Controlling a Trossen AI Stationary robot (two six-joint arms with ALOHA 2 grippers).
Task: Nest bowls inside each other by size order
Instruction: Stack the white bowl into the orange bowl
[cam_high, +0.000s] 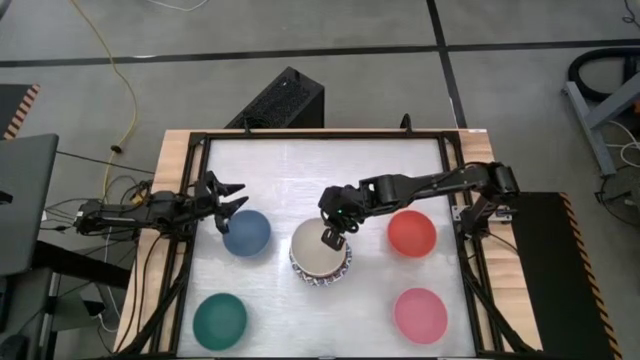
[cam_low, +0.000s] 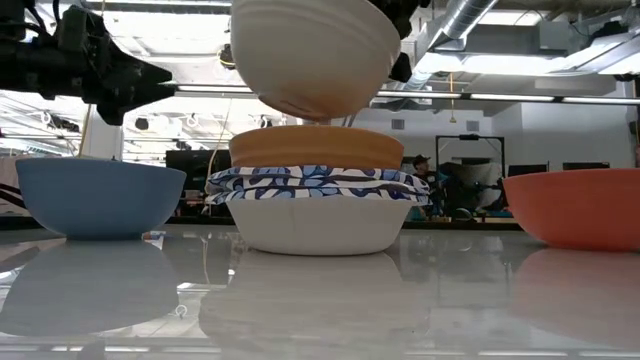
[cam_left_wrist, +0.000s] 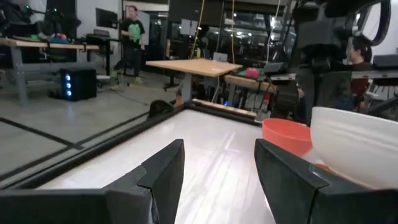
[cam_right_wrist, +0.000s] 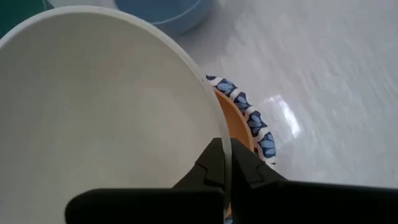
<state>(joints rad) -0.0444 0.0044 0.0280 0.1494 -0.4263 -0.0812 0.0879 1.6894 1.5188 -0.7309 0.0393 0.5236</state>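
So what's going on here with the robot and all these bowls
The right claw is shut on the rim of a cream bowl, holding it in the air just above a stack in the middle of the table: an orange bowl nested in blue-and-white patterned bowls. The left claw waits open beside the slate-blue bowl. The red, pink and dark green bowls sit apart, unstacked.

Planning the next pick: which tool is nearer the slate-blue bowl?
Left. The left tool hovers at the slate-blue bowl's edge; the right tool is farther, over the stack, holding the cream bowl.
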